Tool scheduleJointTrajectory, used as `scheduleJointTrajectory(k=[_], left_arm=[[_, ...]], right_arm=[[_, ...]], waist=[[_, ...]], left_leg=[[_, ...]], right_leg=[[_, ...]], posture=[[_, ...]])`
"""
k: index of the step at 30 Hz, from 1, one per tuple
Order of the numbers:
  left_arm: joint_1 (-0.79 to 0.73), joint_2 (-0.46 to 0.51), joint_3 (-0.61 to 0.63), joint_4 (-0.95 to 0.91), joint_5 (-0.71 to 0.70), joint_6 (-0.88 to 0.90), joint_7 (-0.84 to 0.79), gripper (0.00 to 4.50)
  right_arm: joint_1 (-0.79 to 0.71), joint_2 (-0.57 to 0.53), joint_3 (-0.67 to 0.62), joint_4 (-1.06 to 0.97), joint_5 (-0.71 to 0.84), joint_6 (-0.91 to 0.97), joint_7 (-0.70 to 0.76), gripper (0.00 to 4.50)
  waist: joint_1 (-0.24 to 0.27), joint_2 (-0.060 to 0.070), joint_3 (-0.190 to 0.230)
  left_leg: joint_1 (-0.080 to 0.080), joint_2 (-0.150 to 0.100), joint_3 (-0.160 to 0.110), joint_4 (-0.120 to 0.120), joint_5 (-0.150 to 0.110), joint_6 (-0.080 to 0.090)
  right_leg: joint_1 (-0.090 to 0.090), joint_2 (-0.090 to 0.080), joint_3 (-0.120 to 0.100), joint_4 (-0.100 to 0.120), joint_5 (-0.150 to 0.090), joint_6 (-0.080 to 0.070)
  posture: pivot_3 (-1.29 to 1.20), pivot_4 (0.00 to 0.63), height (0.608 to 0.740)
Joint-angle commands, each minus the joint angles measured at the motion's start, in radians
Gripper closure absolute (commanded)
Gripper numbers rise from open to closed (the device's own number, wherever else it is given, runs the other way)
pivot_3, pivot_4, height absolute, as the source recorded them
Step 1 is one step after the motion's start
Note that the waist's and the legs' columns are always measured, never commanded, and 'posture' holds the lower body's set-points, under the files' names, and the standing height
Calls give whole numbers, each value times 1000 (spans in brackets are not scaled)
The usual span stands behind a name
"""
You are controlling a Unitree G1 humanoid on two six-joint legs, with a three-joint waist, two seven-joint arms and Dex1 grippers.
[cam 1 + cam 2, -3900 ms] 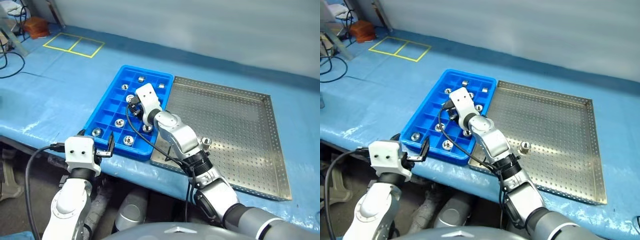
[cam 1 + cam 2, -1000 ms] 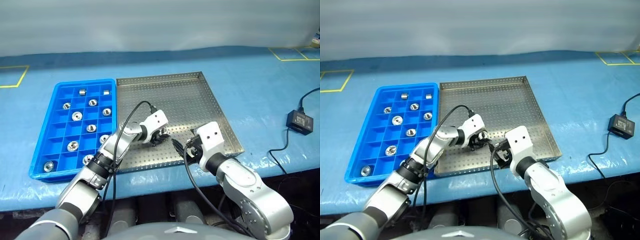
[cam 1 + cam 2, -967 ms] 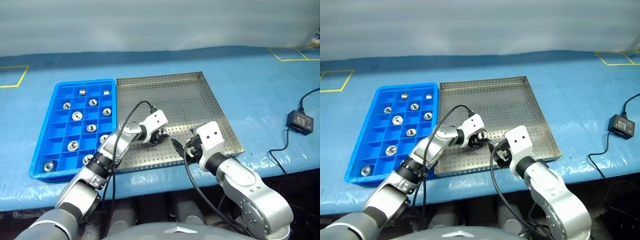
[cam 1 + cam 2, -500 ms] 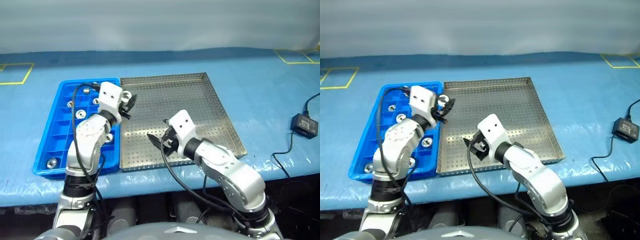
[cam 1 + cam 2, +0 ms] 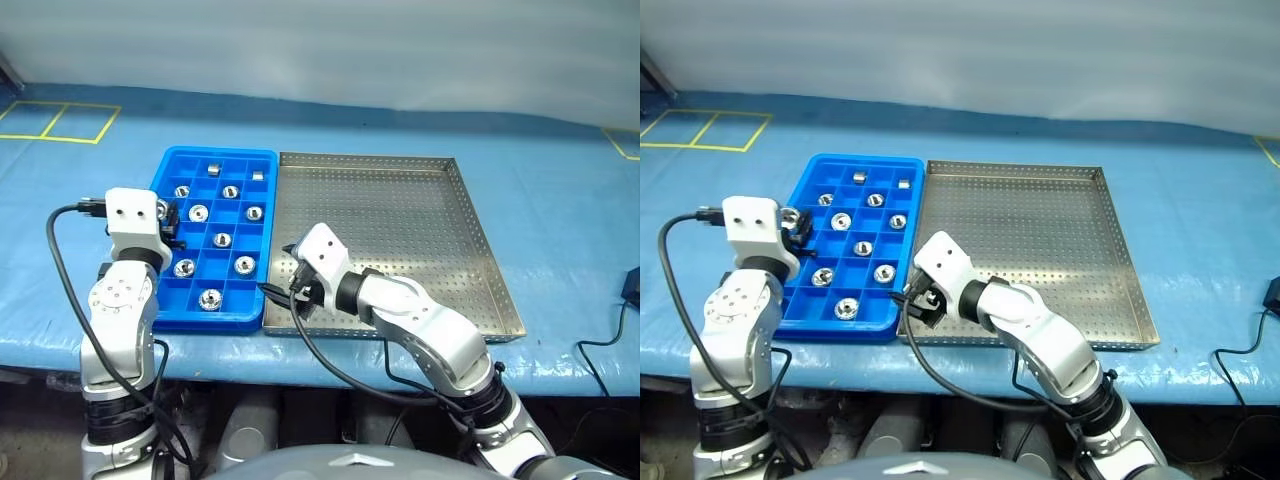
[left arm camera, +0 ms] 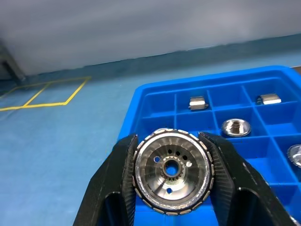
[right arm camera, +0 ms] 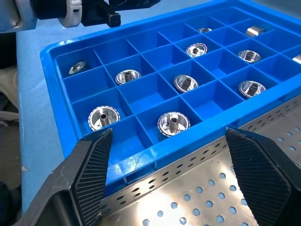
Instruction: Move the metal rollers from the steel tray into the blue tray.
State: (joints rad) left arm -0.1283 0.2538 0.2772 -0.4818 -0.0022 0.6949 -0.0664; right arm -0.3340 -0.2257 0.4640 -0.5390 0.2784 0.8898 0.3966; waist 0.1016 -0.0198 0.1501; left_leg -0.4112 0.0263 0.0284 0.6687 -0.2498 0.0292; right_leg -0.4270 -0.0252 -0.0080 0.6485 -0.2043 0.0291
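Left gripper (image 6: 171, 186) — clamped on roller (image 6: 172, 168) — beside blue tray (image 6: 155, 94).

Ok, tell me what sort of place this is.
Probably a workshop or robot test bench: a perforated steel tray beside a blue tray of sorted metal rollers, a table under a blue cover marked with yellow tape squares.

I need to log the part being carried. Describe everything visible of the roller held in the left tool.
The roller is a shiny silver metal disc seen face-on, with a finely ribbed rim, a small toothed central hole and a few small holes around it. It stands on edge, clamped by its rim between the two black ribbed fingers of the left tool, which alone touch it. It hangs above the left edge of the blue tray, not yet in any compartment.
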Motion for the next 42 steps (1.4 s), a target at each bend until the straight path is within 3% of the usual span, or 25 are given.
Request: scheduleJointTrajectory(k=[1, 15, 24, 32, 42], left_arm=[[9, 5, 27, 4, -3, -18, 9, 2772], [-126, 56, 23, 381, -52, -162, -45, 2772], [-152, 65, -17, 423, -50, -138, -39, 2772], [-108, 41, 19, 322, -46, -125, 38, 138], [-110, 45, 1, 144, -95, -152, 4, 28]], right_arm=[[-10, 10, -1, -10, 1, -31, 10, 465], [34, 9, -7, -37, -7, -20, -22, 465], [64, 9, -25, -69, -10, -2, -64, 465], [80, 7, -38, -83, -6, 11, -82, 465], [66, 11, -34, -65, -7, -1, -71, 465]], waist=[[3, 0, 0], [2, -1, 0], [-22, -1, 0], [-31, -1, 0], [-24, -2, 0]], left_leg=[[0, 0, 0, 0, 0, 0], [-1, 0, -3, 0, 0, 0], [-2, 0, -3, -1, 0, 0], [-2, 0, -3, -1, 0, -1], [-2, 0, -3, -1, 0, -1]], right_leg=[[0, 0, 0, 0, 0, 0], [1, -1, -4, -1, 0, -1], [0, -1, -4, -2, 0, -1], [0, -1, -4, -2, 0, -1], [1, -1, -4, -2, 0, -1]], posture=[[309, 150, 740], [234, 150, 740], [181, 150, 740], [180, 150, 740], [210, 150, 740]])
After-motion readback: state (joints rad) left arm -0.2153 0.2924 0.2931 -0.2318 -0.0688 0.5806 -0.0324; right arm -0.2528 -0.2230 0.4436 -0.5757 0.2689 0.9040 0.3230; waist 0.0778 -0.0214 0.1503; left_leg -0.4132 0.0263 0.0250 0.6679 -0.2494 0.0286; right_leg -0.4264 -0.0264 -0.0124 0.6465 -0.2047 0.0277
